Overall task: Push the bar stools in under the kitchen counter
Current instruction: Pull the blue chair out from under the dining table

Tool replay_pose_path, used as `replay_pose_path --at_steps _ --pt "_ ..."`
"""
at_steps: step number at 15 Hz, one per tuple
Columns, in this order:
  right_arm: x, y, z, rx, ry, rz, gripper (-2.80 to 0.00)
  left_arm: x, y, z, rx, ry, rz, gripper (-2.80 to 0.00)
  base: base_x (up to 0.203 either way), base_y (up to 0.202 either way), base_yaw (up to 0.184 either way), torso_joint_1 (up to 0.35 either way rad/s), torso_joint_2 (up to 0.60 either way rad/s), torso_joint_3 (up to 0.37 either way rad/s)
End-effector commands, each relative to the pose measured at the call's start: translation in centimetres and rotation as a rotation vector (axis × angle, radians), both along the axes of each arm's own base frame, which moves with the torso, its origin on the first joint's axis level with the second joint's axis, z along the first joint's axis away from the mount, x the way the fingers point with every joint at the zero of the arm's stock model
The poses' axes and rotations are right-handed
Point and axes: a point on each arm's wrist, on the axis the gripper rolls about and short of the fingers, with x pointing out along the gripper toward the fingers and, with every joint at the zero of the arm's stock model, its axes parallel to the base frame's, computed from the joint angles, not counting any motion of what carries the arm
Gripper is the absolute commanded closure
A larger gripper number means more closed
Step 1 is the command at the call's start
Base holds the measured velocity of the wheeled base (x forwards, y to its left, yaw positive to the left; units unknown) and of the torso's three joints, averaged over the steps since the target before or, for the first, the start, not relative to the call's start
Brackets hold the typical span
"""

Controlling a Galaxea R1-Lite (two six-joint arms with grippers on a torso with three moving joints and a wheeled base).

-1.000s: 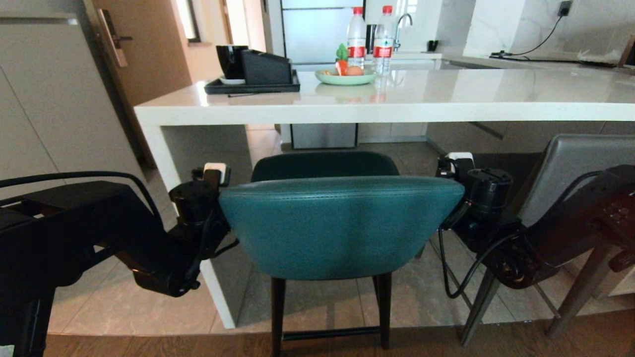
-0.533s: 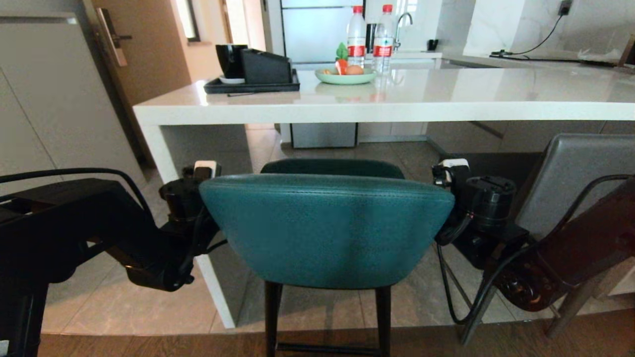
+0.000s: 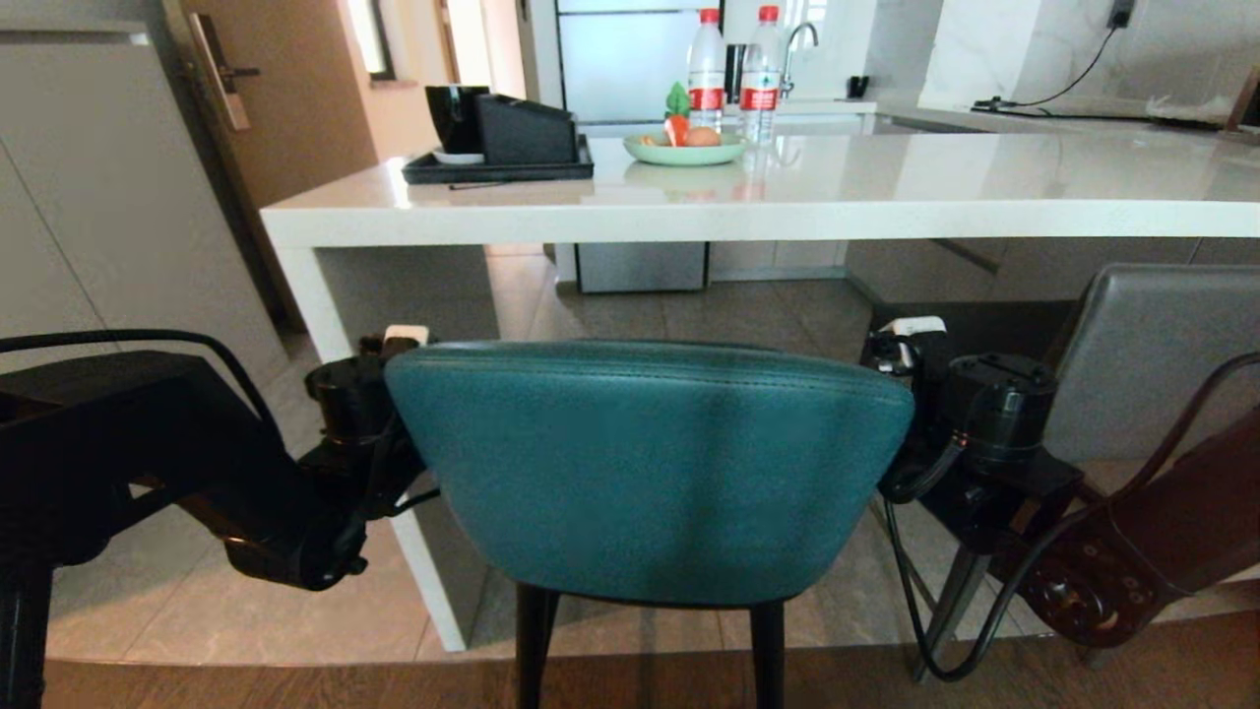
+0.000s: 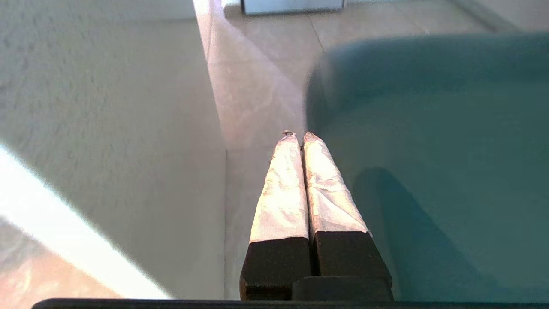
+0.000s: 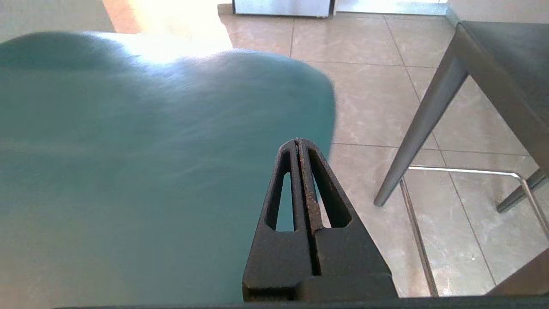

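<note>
Head view shows you both stools, teal stool (image 3: 650, 463) and grey stool (image 3: 1142, 364), short of the counter (image 3: 748, 202) (nothing pushed in), left gripper (image 4: 299, 136) and right gripper (image 5: 297, 141) pressed together beside the teal back

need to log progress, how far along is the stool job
Nothing looks finished. In hand: the left gripper and right gripper, both shut, flank the teal stool, whose back is on the near side of the kitchen counter edge. Left to do: push the teal stool in under the counter, then the grey stool, also standing out on the right.
</note>
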Motion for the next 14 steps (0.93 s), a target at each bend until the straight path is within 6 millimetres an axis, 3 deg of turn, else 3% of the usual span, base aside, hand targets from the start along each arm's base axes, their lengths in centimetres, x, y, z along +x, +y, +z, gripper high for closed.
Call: replay_pose_path --at_steps 1,7,9,14 --pt "0.3 -0.1 -0.6 -0.009 0.013 -0.011 0.0 -2.5 0.7 2.2 -0.012 -0.033 -0.012 0.0 0.0 0.0 0.0 0.0 0.0 0.0" --pt "0.5 0.0 -1.2 -0.017 0.028 -0.009 0.0 -7.6 1.7 3.3 -0.009 -0.005 -0.034 0.0 0.0 0.0 0.0 0.0 0.0 0.0" --pt "-0.2 0.5 -0.7 -0.013 0.019 0.01 0.0 -7.6 1.8 3.0 -0.005 0.006 -0.026 0.0 0.0 0.0 0.0 0.0 0.0 0.0" --pt "-4.2 0.5 0.0 -0.024 0.032 0.062 0.0 -6.0 1.5 2.7 -0.007 0.001 -0.023 0.0 0.0 0.0 0.0 0.0 0.0 0.0"
